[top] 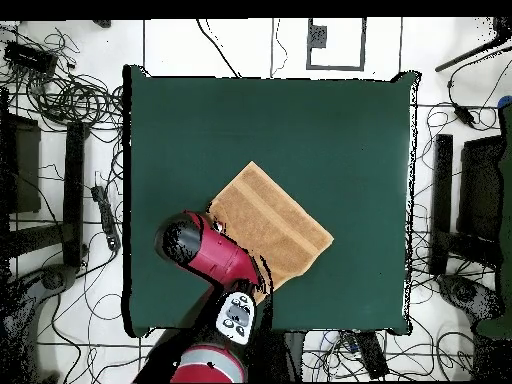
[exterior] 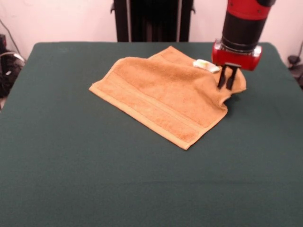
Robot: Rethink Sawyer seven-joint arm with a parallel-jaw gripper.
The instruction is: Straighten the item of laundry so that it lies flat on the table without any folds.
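The gripper (exterior: pixel 226 86) hangs with its two black fingers (exterior: pixel 221 79) slightly spread, tips at the rumpled corner of the orange-tan towel (exterior: pixel 161 97). The towel's white tag (exterior: pixel 206 65) lies just beside the claw, the rest spreading away across the green table (exterior: pixel 94 179).

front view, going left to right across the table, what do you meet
bare green table → orange-tan towel → small white tag on the towel's far right part → the hand, its fingers down at the towel's bunched right corner → bare table again
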